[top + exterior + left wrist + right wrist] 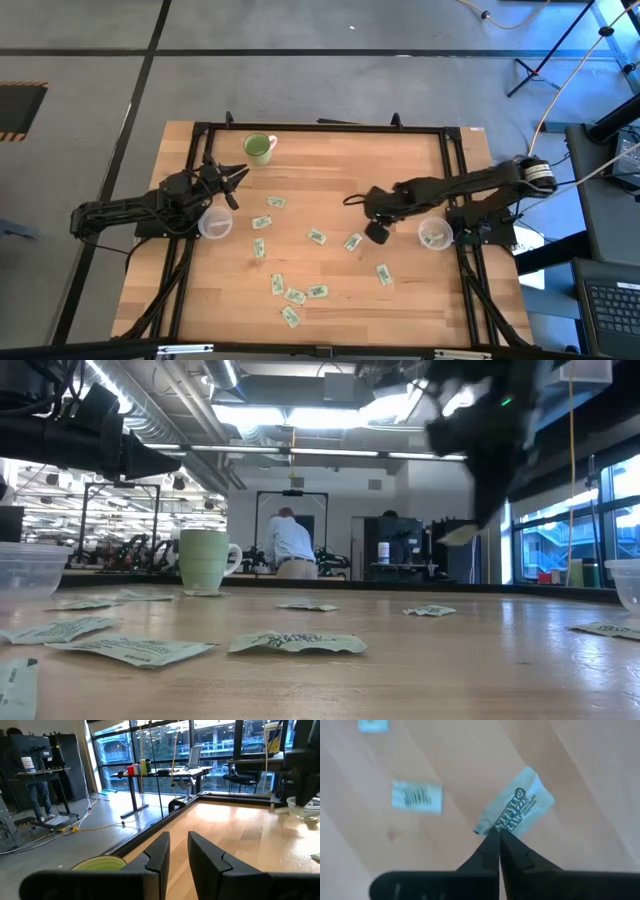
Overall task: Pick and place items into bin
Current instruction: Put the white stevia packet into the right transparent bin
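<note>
- The right gripper (499,836) hangs above the middle of the wooden table (330,160), toward its right edge; its fingers are pinched together on the corner of one stevia packet (518,809), which dangles clear of the wood
- In the low view that held packet shows as a pale flap under the dark gripper, up in the air
- The other packets (316,237) lie flat and scattered over the table's middle and near half, about ten of them, several grouped near the near edge
- A clear plastic cup (434,235) stands near the right edge, just beside the right gripper; a second clear cup (215,223) stands near the left edge
- The left gripper (232,186) waits by the left edge, just beyond the second cup, its fingers a narrow gap apart with nothing between them
- A light green mug (259,148) stands near the far edge, toward the left corner
- A person (291,545) stands in the room beyond the table
</note>
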`<state>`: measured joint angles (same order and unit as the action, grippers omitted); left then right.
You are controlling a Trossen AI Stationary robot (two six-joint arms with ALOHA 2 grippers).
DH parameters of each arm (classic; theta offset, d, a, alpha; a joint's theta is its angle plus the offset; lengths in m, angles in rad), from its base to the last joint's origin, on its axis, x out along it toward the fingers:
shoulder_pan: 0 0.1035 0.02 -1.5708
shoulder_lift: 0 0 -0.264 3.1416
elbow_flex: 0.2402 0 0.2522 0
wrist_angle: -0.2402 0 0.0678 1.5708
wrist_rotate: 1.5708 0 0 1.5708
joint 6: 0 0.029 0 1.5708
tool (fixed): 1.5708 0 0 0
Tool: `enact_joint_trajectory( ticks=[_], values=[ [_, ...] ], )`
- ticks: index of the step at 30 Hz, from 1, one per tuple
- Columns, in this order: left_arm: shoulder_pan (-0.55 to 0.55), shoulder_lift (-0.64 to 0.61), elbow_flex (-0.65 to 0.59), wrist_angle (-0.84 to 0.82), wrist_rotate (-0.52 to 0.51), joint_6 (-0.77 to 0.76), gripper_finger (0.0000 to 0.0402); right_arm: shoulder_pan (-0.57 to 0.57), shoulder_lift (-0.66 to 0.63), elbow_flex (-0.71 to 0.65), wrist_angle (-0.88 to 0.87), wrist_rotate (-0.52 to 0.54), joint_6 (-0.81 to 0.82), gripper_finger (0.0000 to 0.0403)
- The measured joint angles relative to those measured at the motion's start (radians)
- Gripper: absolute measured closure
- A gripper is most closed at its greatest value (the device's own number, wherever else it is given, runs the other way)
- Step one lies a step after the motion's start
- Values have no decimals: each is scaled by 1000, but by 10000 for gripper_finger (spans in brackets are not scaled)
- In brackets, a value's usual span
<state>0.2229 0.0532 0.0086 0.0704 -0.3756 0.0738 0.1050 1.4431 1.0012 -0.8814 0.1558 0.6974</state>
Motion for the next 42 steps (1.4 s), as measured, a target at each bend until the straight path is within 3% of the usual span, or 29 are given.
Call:
enact_joint_trajectory(
  ticks=[9, 16, 22, 35, 42],
  values=[
    [0, 0, 0, -1, 0, 0, 339, 183, -190, -4, -411, -1, 553, 401],
    [0, 0, 0, 2, 0, 0, 339, 291, -265, -85, -468, -44, 811, 401],
    [0, 0, 0, 4, 1, 0, 339, 313, -274, -191, -434, -94, 891, 401],
    [0, 0, 0, 0, 2, 0, 339, 313, -274, -340, -260, -106, 892, 400],
    [0, 0, 0, 0, 2, 0, 339, 313, -274, -339, -260, -106, 892, 365]
  ],
)
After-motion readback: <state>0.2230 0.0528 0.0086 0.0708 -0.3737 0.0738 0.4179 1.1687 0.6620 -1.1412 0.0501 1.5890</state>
